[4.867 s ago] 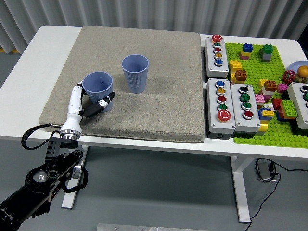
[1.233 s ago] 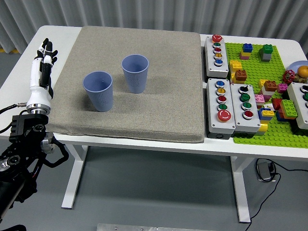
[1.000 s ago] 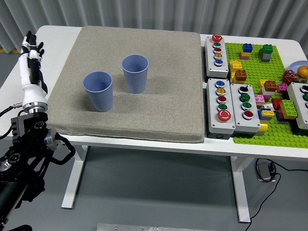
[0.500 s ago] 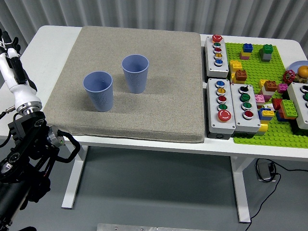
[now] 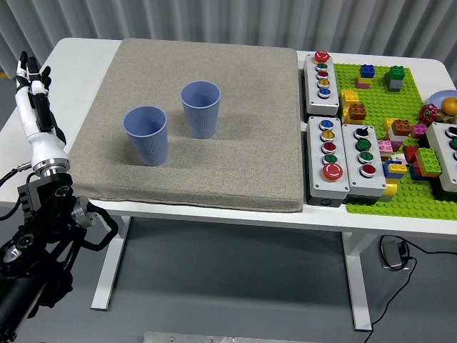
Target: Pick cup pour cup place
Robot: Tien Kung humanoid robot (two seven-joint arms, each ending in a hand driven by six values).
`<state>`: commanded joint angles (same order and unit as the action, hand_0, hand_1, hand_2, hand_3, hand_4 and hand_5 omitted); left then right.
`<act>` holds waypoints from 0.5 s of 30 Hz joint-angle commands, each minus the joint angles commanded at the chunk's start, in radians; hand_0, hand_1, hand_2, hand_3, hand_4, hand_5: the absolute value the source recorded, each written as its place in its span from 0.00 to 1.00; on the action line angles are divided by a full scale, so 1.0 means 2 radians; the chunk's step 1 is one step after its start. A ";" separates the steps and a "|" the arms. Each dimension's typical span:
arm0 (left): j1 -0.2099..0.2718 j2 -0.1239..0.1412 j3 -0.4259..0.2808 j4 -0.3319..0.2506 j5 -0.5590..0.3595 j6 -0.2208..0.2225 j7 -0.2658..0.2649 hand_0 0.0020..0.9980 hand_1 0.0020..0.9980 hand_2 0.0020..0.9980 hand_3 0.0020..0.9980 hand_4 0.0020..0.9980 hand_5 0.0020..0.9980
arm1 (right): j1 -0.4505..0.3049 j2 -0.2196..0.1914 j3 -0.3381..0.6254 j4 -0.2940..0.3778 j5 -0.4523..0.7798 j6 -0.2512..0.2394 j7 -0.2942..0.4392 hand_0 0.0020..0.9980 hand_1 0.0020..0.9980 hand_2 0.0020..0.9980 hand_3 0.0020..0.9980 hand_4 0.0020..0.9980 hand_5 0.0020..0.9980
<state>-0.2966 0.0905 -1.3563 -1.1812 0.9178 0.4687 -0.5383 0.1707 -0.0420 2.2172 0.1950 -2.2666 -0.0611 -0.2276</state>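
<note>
The left hand (image 5: pixel 36 107) stands at the far left, over the white table's (image 5: pixel 78 53) left edge, its fingers straight and pointing up, holding nothing; its black arm drops from the wrist toward the lower left corner. To the right of the hand, well apart from it, lies a grey-beige mat (image 5: pixel 235 128) that covers most of the table. The nearer blue cup (image 5: pixel 146 134) stands upright on the mat, to the hand's right with bare mat between them. The second blue cup (image 5: pixel 201 108) stands upright just beyond and to the right of the first, farther from the hand, the two cups near each other but not touching. Much farther right, past the mat's right edge, sit grey button boxes (image 5: pixel 337 128) with coloured buttons, and beyond those a green building-brick plate (image 5: pixel 385 200) carrying scattered coloured bricks. The right hand is out of view.
</note>
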 joint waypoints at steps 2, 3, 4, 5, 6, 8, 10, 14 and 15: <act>0.001 0.001 0.001 -0.003 0.001 0.000 0.000 0.89 0.88 1.00 1.00 0.77 1.00 | 0.000 0.000 0.000 0.000 0.000 0.000 0.000 0.69 0.65 0.58 0.58 0.00 0.16; 0.002 0.001 0.002 -0.004 0.000 0.000 0.000 0.89 0.88 1.00 1.00 0.76 1.00 | 0.000 0.000 0.001 0.000 0.000 0.000 0.000 0.69 0.65 0.58 0.58 0.00 0.16; 0.002 0.001 0.002 -0.004 0.000 0.000 0.000 0.89 0.88 1.00 1.00 0.76 1.00 | 0.000 0.000 0.001 0.000 0.000 -0.001 0.001 0.69 0.65 0.58 0.58 0.00 0.16; 0.002 0.001 0.002 -0.005 0.002 -0.001 0.002 0.89 0.88 1.00 1.00 0.76 1.00 | 0.000 0.000 0.001 0.000 0.001 -0.002 0.001 0.69 0.65 0.58 0.58 0.00 0.16; 0.002 0.001 0.002 -0.005 0.003 -0.001 0.002 0.89 0.88 1.00 1.00 0.76 1.00 | 0.000 0.001 0.001 0.000 0.003 -0.002 0.001 0.69 0.65 0.58 0.58 0.00 0.16; 0.002 0.000 0.002 -0.005 0.003 0.000 0.002 0.89 0.88 1.00 1.00 0.76 1.00 | 0.000 0.001 0.000 0.000 0.004 -0.003 0.001 0.69 0.65 0.58 0.58 0.00 0.16; 0.001 0.000 0.001 -0.005 0.005 0.000 0.003 0.89 0.87 1.00 1.00 0.75 1.00 | 0.001 0.000 -0.001 0.000 0.003 -0.002 0.001 0.69 0.65 0.58 0.58 0.00 0.16; 0.004 0.001 0.000 -0.005 0.006 -0.002 0.004 0.89 0.87 1.00 1.00 0.75 1.00 | 0.000 0.001 -0.002 0.000 -0.001 0.000 0.000 0.69 0.65 0.58 0.58 0.00 0.16; 0.005 0.001 -0.002 -0.006 0.007 -0.002 0.004 0.88 0.87 1.00 1.00 0.75 1.00 | 0.000 0.002 -0.003 0.001 -0.001 0.000 -0.001 0.69 0.65 0.58 0.58 0.00 0.15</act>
<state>-0.2865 0.0928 -1.3593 -1.1926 0.9317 0.4656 -0.5298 0.1698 -0.0380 2.2121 0.1964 -2.2689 -0.0611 -0.2288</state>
